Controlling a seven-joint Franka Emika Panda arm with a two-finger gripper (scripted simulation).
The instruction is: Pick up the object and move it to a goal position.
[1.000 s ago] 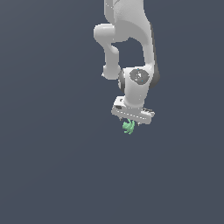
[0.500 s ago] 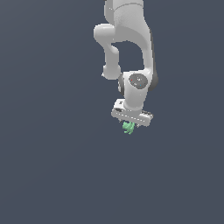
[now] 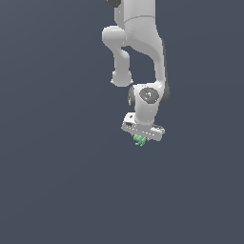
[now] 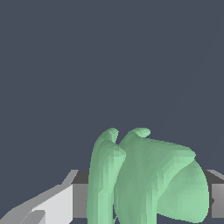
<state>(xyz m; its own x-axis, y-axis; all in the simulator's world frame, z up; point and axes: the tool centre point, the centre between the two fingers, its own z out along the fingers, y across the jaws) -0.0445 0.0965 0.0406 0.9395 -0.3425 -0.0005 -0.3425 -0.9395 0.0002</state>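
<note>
- the white end effector [image 3: 141,138] hung below the arm [image 3: 143,47] in the exterior view, with the small light-green object [image 3: 139,140] tucked directly under its crossbar.
- in the wrist view the object [image 4: 146,179] filled the lower middle of the picture, a lumpy green shape with two rounded nubs on top, sitting between pale and grey parts of the end effector at either side.
- the end effector looked wide open around the object, not yet holding it firmly; the fingers themselves were mostly hidden by the green lump, so the exact contact could not be made out.
- nothing in either view showed a table or other surface under the object; the background was a flat dark grey all round, but the object was still at its starting place.
- judged from this, the picking-up step was still in hand and the carrying step had not begun.
- the next move called for closing the grip on the object before taking it over to the goal position.
- no goal marker was visible in either picture, so which way and how far that move had to go could not be said.
- no other thing appeared near the end effector, and nothing visible stood in the way of the carry.
- the main risk seemed to be the tiny, irregular object slipping or twisting in the grip.
</note>
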